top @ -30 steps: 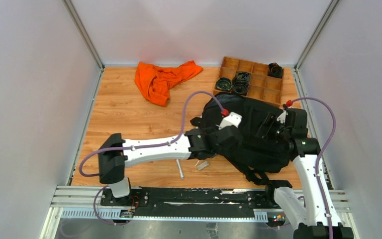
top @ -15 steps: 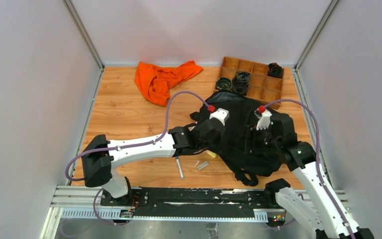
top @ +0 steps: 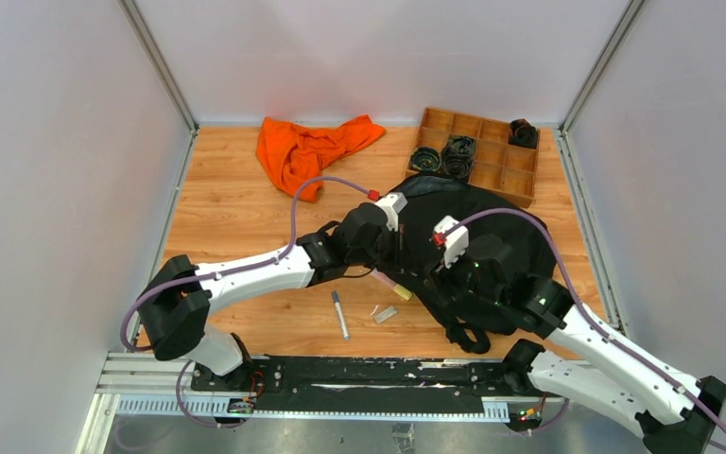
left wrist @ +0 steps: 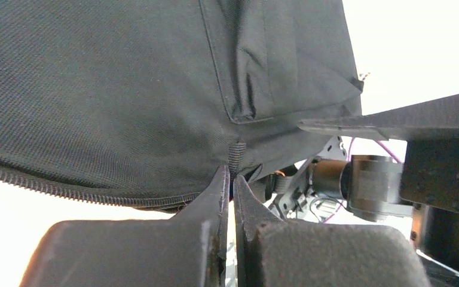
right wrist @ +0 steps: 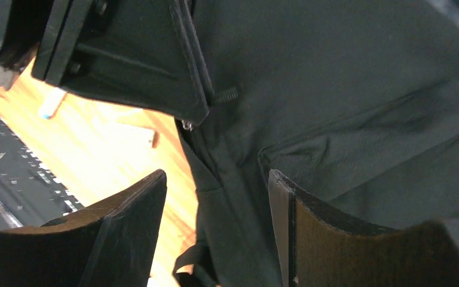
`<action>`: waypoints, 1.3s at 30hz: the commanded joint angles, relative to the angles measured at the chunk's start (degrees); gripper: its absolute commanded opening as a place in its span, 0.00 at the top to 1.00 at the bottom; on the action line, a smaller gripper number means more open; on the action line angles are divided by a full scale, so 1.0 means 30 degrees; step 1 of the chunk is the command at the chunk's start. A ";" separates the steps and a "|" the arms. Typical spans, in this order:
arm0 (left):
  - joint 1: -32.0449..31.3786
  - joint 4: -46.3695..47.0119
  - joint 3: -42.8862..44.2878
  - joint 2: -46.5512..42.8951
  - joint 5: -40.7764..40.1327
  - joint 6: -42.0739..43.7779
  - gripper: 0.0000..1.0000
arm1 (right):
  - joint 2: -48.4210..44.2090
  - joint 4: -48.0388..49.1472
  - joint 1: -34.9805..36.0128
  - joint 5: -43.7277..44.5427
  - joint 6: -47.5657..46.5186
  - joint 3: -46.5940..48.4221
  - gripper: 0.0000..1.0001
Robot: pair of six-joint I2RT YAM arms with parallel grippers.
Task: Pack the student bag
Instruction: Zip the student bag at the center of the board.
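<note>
The bag [left wrist: 107, 89] is matt black woven cloth with a coarse weave and a toothed zip [left wrist: 66, 190] along its edge. The table [top: 236, 218] is smooth grained wood with a slight sheen, and the tray [top: 496, 163] is plain wood. The orange cloth [top: 307, 151] is soft and crumpled. The fingers [right wrist: 125, 227] are matt black plastic.

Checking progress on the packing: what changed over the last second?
The right arm swung left across the student bag: the left gripper, shut on a bag tab, turned almost in place; the right gripper, open, moved towards it. Orange cloth, wooden tray and pen stayed put.
</note>
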 commanded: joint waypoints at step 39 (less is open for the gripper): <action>0.7472 -0.3323 0.5291 0.0648 0.2437 0.1431 1.00 | 0.0083 -0.0414 0.2217 0.4003 0.4408 -0.1473 1.00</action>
